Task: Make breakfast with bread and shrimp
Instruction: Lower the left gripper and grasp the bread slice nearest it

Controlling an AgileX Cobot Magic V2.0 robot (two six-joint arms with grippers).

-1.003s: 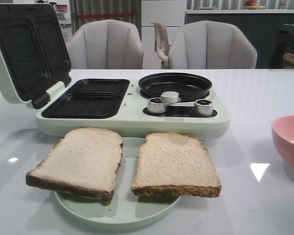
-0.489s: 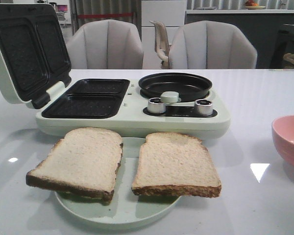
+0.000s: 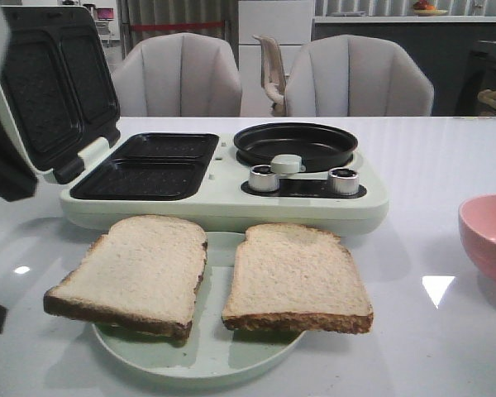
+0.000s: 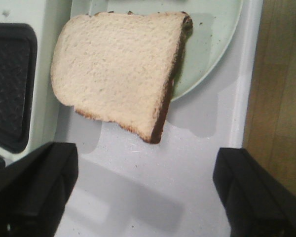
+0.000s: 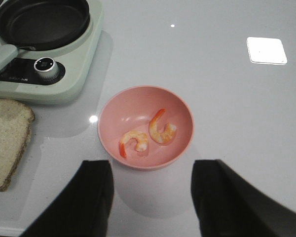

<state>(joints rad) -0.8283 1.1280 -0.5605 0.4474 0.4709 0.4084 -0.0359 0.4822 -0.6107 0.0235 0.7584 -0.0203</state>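
On the pale green round plate (image 3: 198,360) near me lie two soft, crushable square white bread slices (image 4: 119,69); I'd pinch one lightly by its brown crust. My left gripper (image 4: 143,190) and right gripper (image 5: 150,197) both stand spread wide, empty, the right over two slippery curled pink-orange shrimp (image 5: 147,134).

Ahead of me a pale green breakfast maker (image 3: 223,203) sits mid-frame on the white tabletop (image 3: 430,157), lid (image 3: 50,91) raised upper left. A round plate (image 3: 207,356) lies lower centre, a pink bowl (image 3: 488,236) at right, two grey chairs (image 3: 355,78) behind.
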